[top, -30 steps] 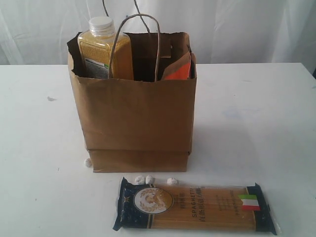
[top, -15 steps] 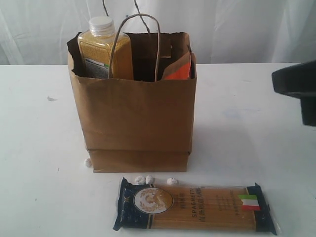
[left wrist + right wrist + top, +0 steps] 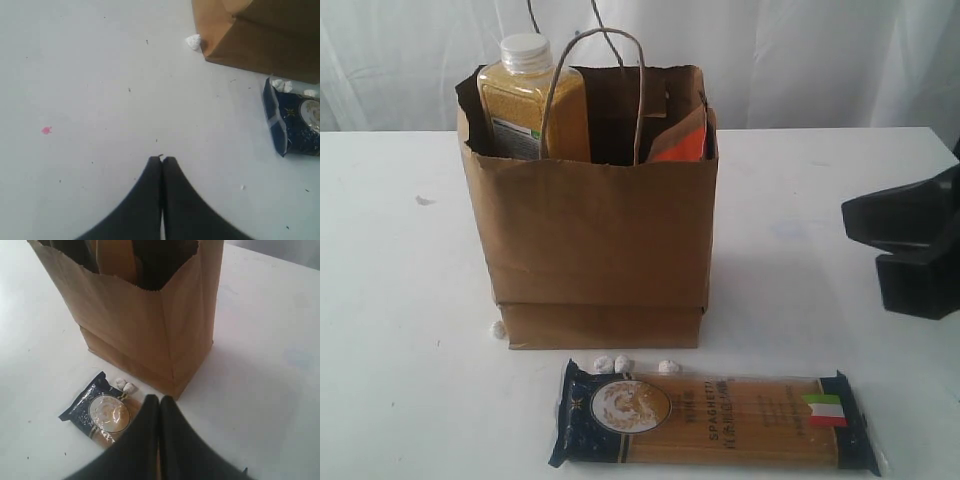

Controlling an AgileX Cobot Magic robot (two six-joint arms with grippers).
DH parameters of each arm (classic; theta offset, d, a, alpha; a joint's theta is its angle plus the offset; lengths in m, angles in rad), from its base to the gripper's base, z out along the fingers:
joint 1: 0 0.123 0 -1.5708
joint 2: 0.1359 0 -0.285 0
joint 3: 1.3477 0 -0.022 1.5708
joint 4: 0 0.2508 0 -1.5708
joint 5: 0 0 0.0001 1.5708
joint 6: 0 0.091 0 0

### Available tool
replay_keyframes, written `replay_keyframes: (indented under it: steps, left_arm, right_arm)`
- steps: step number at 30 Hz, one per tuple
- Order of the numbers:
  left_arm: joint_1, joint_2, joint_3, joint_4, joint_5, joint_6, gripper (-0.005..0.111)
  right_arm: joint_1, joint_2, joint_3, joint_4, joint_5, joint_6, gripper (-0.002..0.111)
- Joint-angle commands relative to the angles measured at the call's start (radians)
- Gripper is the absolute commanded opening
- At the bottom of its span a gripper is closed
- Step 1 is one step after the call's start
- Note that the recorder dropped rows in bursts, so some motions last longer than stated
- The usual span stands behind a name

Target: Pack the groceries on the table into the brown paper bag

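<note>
The black right arm (image 3: 912,245) hangs over the right side of the large plain white tabletop (image 3: 400,290). It is lower and further in than half a second ago. The bag and the groceries have not moved. The right gripper (image 3: 159,398) is pressed shut and empty. The blue-ended spaghetti pack (image 3: 715,420) lies flat just in front of the tall brown kraft paper bag (image 3: 595,240). The left gripper (image 3: 162,159) is likewise closed on nothing, over bare table.

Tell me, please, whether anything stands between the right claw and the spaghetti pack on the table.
Nothing visible does. The right claw, shut, hangs above the table close to the spaghetti pack, only air between them. The paper bag stands beyond the pack, and a few white bits lie between pack and bag.
</note>
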State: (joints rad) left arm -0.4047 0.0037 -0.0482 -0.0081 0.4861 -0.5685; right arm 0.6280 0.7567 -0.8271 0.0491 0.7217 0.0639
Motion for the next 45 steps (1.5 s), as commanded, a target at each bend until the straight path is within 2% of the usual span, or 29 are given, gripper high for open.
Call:
replay_keyframes:
  steps: [1, 5, 9, 13, 18, 26, 45]
  left_arm:
    - [0.004, -0.004, 0.017, 0.021, 0.028, 0.035, 0.000]
    - [0.004, -0.004, 0.017, 0.085, -0.100, 0.080, 0.000]
    - [0.004, -0.004, 0.017, 0.274, -0.244, 0.155, 0.000]
    - [0.004, -0.004, 0.017, 0.408, -0.301, 0.184, 0.000]
    - [0.004, -0.004, 0.017, 0.406, -0.300, 0.184, 0.000]
    - [0.004, -0.004, 0.017, 0.406, -0.300, 0.184, 0.000]
    - [0.004, -0.004, 0.017, 0.406, -0.300, 0.184, 0.000]
  right_arm:
    - [-0.001, -0.009, 0.004, 0.003, 0.014, -0.008, 0.000]
    - [-0.001, -0.009, 0.004, 0.005, 0.055, -0.023, 0.000]
    - [-0.001, 0.011, 0.008, 0.003, 0.122, -0.064, 0.000]
    - [-0.001, 0.066, 0.042, 0.003, 0.110, -0.064, 0.000]
    - [-0.001, 0.192, 0.084, 0.001, -0.010, -0.113, 0.000]
    - [-0.001, 0.407, 0.114, -0.002, -0.254, -0.080, 0.000]
    - [-0.001, 0.763, 0.190, 0.002, -0.554, -0.100, 0.000]
